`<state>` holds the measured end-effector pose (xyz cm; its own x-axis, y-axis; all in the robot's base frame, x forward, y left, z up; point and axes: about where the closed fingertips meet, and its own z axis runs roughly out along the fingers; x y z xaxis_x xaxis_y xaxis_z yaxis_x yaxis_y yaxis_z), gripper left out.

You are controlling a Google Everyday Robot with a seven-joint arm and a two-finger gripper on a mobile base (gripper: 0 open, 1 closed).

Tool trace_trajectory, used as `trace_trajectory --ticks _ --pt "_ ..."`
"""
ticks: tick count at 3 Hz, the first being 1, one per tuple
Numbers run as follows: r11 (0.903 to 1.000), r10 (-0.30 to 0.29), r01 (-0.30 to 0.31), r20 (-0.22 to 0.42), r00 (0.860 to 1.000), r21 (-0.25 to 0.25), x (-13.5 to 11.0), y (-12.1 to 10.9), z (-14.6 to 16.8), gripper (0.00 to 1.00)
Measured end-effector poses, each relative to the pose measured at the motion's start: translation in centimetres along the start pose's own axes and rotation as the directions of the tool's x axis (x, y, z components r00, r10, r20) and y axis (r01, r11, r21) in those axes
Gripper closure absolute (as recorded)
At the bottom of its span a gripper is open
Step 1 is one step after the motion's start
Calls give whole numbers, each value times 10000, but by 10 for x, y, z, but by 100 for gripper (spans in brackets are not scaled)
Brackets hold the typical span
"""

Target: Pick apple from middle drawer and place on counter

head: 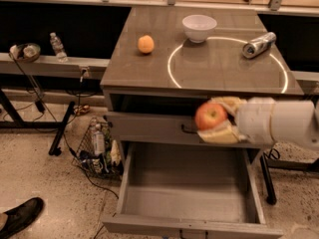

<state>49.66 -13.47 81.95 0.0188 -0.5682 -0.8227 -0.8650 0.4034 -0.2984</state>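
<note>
The red apple sits between the pale fingers of my gripper, which is shut on it. The gripper comes in from the right on a white arm and holds the apple in the air in front of the closed upper drawer front, above the open middle drawer. The drawer's grey floor is bare. The apple is just below the front edge of the counter, a glossy grey-brown top with a white ring.
On the counter stand an orange fruit, a white bowl and a lying can. A pale shelf at left holds a water bottle. A wire basket of items and a black shoe are on the floor at left.
</note>
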Motion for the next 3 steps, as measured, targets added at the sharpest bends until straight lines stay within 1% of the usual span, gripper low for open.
trace_trajectory --ticks 1,2,3 --pt "9946 -1034 1027 468 9935 180 -63 -21 -7 100" --pt "9934 -1130 1118 521 9922 261 -69 -25 -9 100" --pt "9861 -1531 1493 508 9869 723 -74 -51 -8 100"
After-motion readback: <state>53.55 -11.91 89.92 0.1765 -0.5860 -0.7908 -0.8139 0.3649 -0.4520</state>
